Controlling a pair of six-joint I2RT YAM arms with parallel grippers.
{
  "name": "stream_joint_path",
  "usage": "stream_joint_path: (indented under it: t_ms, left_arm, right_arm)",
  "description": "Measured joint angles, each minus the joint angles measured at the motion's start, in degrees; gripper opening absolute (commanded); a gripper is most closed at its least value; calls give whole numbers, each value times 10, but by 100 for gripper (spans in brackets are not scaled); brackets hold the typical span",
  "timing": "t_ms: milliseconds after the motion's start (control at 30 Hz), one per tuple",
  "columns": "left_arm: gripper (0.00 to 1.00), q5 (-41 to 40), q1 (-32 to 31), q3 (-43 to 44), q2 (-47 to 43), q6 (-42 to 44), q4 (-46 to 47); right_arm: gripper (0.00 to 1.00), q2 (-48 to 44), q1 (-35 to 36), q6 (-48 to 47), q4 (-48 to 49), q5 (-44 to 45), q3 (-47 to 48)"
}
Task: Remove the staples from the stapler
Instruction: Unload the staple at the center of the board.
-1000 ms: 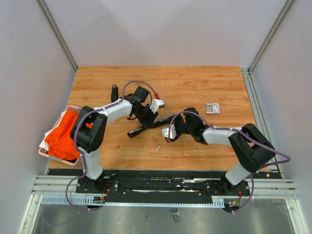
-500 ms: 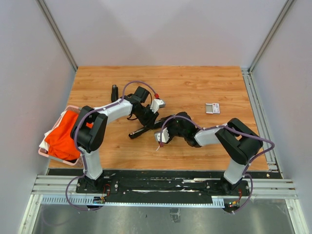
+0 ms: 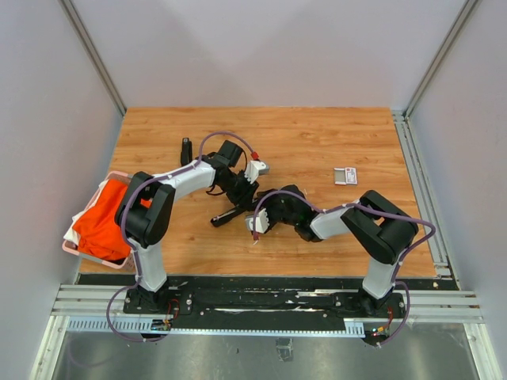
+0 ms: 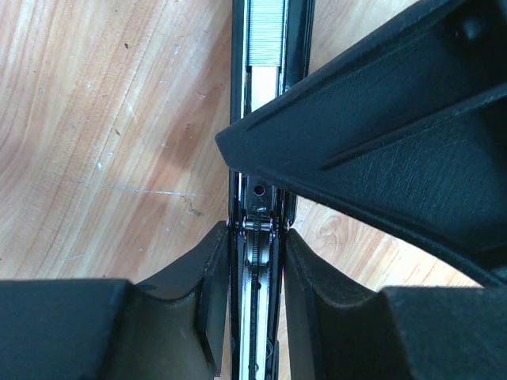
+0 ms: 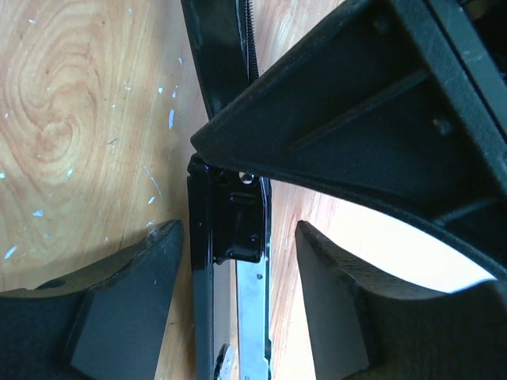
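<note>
The black stapler (image 3: 226,214) lies open on the wooden table, slanting from lower left to upper right. My left gripper (image 3: 240,192) is shut on its magazine rail (image 4: 258,261), one finger on each side. A silvery strip of staples (image 4: 265,32) sits in the rail ahead of the fingers. A finger of my right gripper crosses the right of that view. My right gripper (image 3: 255,226) is at the stapler's lower part. In the right wrist view its open gripper (image 5: 238,237) straddles the black base with its metal plate (image 5: 230,222), with gaps on both sides.
A small white-and-red box (image 3: 345,176) lies at the right of the table. A pink basket (image 3: 70,247) holding orange cloth hangs off the left edge. A small black object (image 3: 186,149) stands behind the left arm. Grey walls enclose the table.
My right gripper has swung left along the table to the stapler's lower part and now straddles it, its jaws slightly narrower. The left gripper and stapler have stayed put.
</note>
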Motion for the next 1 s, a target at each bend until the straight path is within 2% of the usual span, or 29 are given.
stream_joint_path:
  t_ms: [367, 700, 833, 1000]
  left_arm:
    - [0, 11, 0, 0, 1, 0, -2]
    - [0, 12, 1, 0, 1, 4, 0]
    - [8, 12, 2, 0, 1, 6, 1]
    - [22, 13, 2, 3, 1, 10, -1]
  right_arm:
    - [47, 18, 9, 32, 11, 0, 10]
    - [23, 51, 10, 38, 94, 17, -3]
    - [16, 55, 10, 44, 114, 23, -9]
    - [14, 56, 12, 51, 124, 31, -13]
